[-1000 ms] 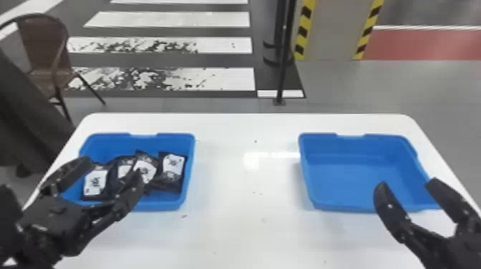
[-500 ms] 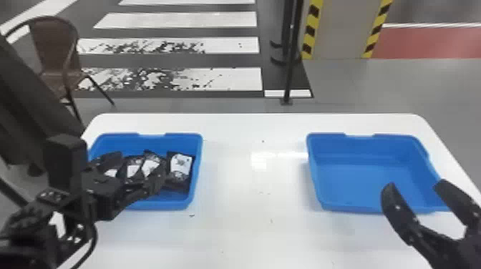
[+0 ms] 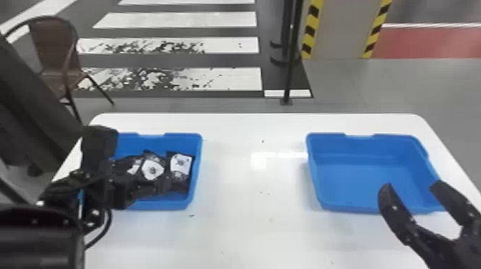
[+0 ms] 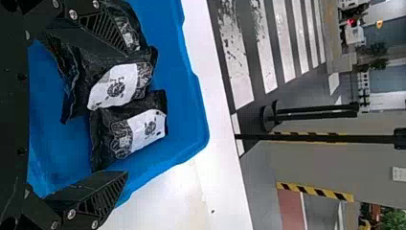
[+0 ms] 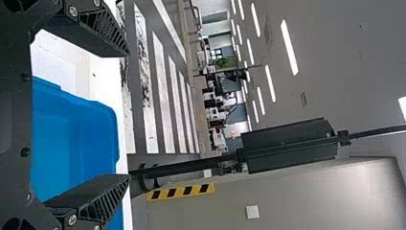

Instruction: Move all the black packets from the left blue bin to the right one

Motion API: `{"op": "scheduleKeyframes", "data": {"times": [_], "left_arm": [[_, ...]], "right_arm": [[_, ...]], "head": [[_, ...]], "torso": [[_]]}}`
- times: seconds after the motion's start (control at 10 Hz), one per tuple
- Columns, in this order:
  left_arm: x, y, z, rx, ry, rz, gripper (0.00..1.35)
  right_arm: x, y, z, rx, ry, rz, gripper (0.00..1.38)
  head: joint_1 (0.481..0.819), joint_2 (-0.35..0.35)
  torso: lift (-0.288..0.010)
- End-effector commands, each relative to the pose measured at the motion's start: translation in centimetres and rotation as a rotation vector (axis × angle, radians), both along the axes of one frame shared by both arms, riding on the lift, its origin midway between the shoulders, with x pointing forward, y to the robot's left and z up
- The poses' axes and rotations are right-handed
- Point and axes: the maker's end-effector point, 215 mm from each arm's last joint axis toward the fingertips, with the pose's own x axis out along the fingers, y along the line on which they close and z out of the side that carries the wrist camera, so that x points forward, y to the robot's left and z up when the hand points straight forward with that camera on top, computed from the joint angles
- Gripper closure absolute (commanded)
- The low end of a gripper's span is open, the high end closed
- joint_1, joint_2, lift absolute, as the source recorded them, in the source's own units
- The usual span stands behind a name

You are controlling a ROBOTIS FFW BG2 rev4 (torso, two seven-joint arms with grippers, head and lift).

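My left gripper (image 3: 125,186) is over the near left part of the left blue bin (image 3: 195,171), partly covering it. Several black packets with white labels lie there, among them a rightmost packet (image 3: 180,166) and a neighbour (image 3: 153,169). In the left wrist view my left gripper (image 4: 119,115) stands open, its fingers wide apart, with one packet (image 4: 117,86) and another packet (image 4: 143,129) in the bin beyond. My right gripper (image 3: 411,186) is open at the near edge of the right blue bin (image 3: 372,179), which holds nothing; in the right wrist view the right gripper (image 5: 127,115) has nothing between its fingers.
Both bins stand on a white table (image 3: 250,221), with a wide stretch of tabletop between them. Behind the table are a brown chair (image 3: 53,53) and a black post (image 3: 291,53).
The left arm has swung round and further over the left bin, its gripper now turned and hiding the bin's left part. The head view has shifted slightly; the right gripper remains open.
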Motion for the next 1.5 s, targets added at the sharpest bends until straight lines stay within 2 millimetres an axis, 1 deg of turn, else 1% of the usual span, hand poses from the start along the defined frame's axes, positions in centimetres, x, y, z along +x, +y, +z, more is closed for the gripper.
{"op": "scheduleKeyframes", "data": {"times": [0.0, 0.1, 0.2, 0.3, 0.4, 0.5, 0.6, 0.7, 0.8, 0.9, 1.0, 1.1, 1.2, 1.3, 1.4], "left_arm": [[1.8, -0.5, -0.2, 0.035, 0.013, -0.029, 0.16], [2.3, -0.5, -0.8, 0.051, 0.040, -0.035, 0.16], [2.6, -1.3, -2.0, 0.051, 0.079, -0.064, 0.16], [2.6, -2.7, -3.9, 0.057, 0.126, -0.104, 0.16], [2.4, -3.8, -5.1, 0.064, 0.162, -0.133, 0.16], [2.5, -4.6, -5.8, 0.075, 0.181, -0.158, 0.16], [2.6, -4.6, -6.6, 0.103, 0.205, -0.166, 0.16], [2.6, -3.6, -6.9, 0.135, 0.215, -0.152, 0.16], [2.8, -2.3, -7.3, 0.165, 0.234, -0.129, 0.16], [3.2, -1.5, -8.2, 0.178, 0.257, -0.122, 0.17], [3.6, -1.2, -8.7, 0.182, 0.265, -0.124, 0.21], [4.2, -1.5, -9.4, 0.166, 0.275, -0.142, 0.29], [4.5, -2.3, -9.7, 0.138, 0.263, -0.167, 0.56], [4.8, -2.7, -9.4, 0.125, 0.247, -0.169, 0.83], [5.0, -3.1, -9.6, 0.112, 0.238, -0.176, 0.82]], "right_arm": [[0.1, 0.1, 0.0, 0.003, -0.001, 0.002, 0.12], [0.1, 0.2, -0.1, 0.006, 0.001, 0.003, 0.12], [0.2, 0.2, 0.0, 0.006, -0.002, 0.003, 0.12], [0.2, 0.3, -0.2, 0.010, 0.001, 0.004, 0.12], [0.3, 0.3, -0.2, 0.010, 0.001, 0.004, 0.12], [0.3, 0.3, -0.2, 0.013, 0.000, 0.005, 0.12], [0.3, 0.4, -0.4, 0.015, 0.003, 0.006, 0.12], [0.4, 0.6, -0.3, 0.020, 0.000, 0.009, 0.12], [0.4, 0.6, -0.4, 0.024, 0.002, 0.008, 0.12], [0.5, 0.8, -0.5, 0.037, 0.003, 0.011, 0.12], [0.6, 1.0, -0.5, 0.041, 0.001, 0.013, 0.12], [0.6, 1.1, -0.6, 0.042, 0.004, 0.015, 0.12], [0.7, 1.0, -0.7, 0.043, 0.003, 0.014, 0.12], [0.7, 1.0, -0.7, 0.045, 0.003, 0.014, 0.12], [0.7, 1.1, -0.7, 0.046, 0.003, 0.015, 0.12]], "head": [[0.695, 0.035], [0.695, 0.030], [0.695, 0.028], [0.695, 0.023], [0.695, 0.010], [0.695, 0.001], [0.695, -0.013], [0.695, -0.021], [0.695, -0.016], [0.695, -0.003], [0.695, 0.012], [0.695, 0.019], [0.695, 0.026], [0.695, 0.021], [0.695, 0.015]], "torso": [[-0.140], [-0.140], [-0.140], [-0.140], [-0.140], [-0.140], [-0.140], [-0.140], [-0.140], [-0.140], [-0.140], [-0.140], [-0.140], [-0.140], [-0.140]]}}
